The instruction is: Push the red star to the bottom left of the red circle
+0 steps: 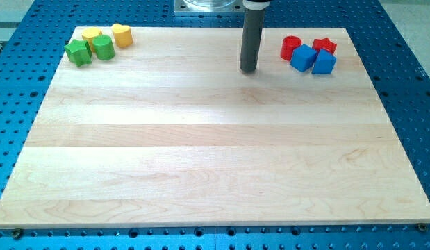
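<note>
Our tip [249, 69] bare, touching nothing, no fingers fitted. Red star [324, 46] right of tip, beyond red circle [290, 47], hemmed by blue blocks [312, 60]. We judge: circle left of star, push leftward-down.

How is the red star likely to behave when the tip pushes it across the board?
The red star looks low and flat-bottomed, so it should slide rather than roll or tip. Its points may make it rotate under an off-centre push. It sits close against two blue blocks, beside the red circle, so neighbours would probably shift too. My tip stands left of that cluster.
</note>
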